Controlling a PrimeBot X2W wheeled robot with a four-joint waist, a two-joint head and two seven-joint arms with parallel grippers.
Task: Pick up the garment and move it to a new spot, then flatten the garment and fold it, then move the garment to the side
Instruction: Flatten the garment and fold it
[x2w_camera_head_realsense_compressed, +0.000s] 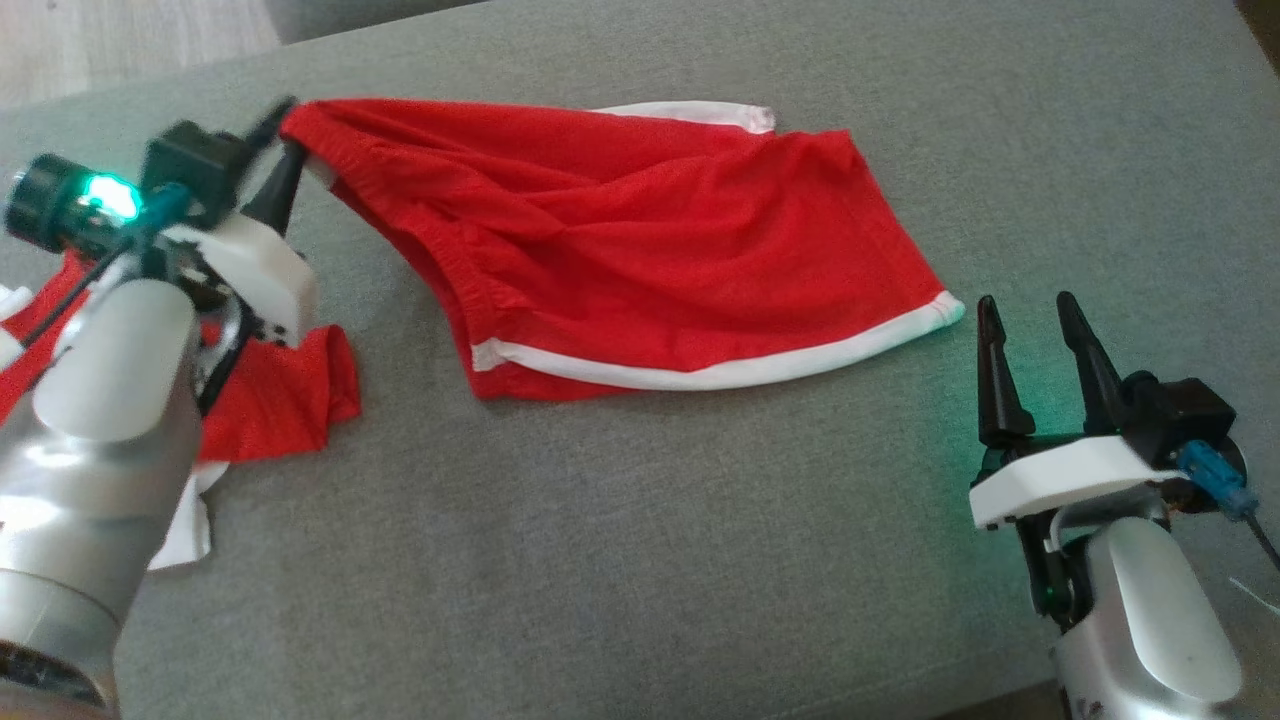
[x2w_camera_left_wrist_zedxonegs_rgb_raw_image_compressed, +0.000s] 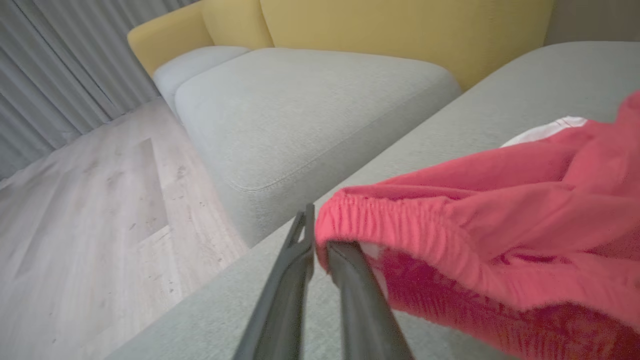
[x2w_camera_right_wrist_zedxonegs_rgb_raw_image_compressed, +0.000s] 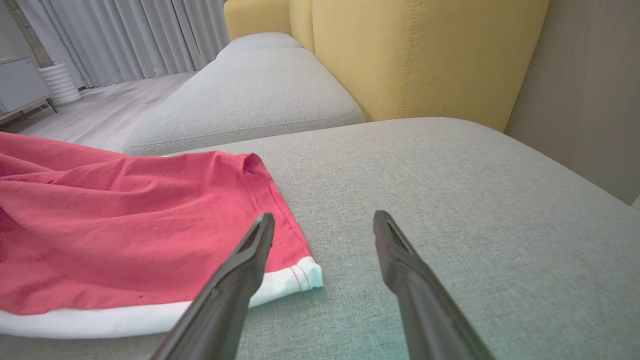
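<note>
The garment (x2w_camera_head_realsense_compressed: 640, 250) is a pair of red shorts with white trim, spread loosely and wrinkled across the grey cushion (x2w_camera_head_realsense_compressed: 640, 560). My left gripper (x2w_camera_head_realsense_compressed: 283, 128) is at its far left waistband corner, which is lifted a little off the cushion. In the left wrist view the elastic waistband (x2w_camera_left_wrist_zedxonegs_rgb_raw_image_compressed: 400, 220) wraps over the tips of my left gripper (x2w_camera_left_wrist_zedxonegs_rgb_raw_image_compressed: 320, 232); the fingers stand nearly together with a thin gap. My right gripper (x2w_camera_head_realsense_compressed: 1030, 325) hovers open just right of the white-hemmed leg corner (x2w_camera_right_wrist_zedxonegs_rgb_raw_image_compressed: 300, 277), touching nothing. The right gripper (x2w_camera_right_wrist_zedxonegs_rgb_raw_image_compressed: 325, 225) has nothing between its fingers.
Another red cloth (x2w_camera_head_realsense_compressed: 290, 400) and a white piece (x2w_camera_head_realsense_compressed: 190, 530) lie under my left arm at the cushion's left. A second grey seat (x2w_camera_right_wrist_zedxonegs_rgb_raw_image_compressed: 240, 100) and a yellow backrest (x2w_camera_right_wrist_zedxonegs_rgb_raw_image_compressed: 425, 55) stand beyond. Wooden floor (x2w_camera_left_wrist_zedxonegs_rgb_raw_image_compressed: 90, 210) drops off past the cushion's far-left edge.
</note>
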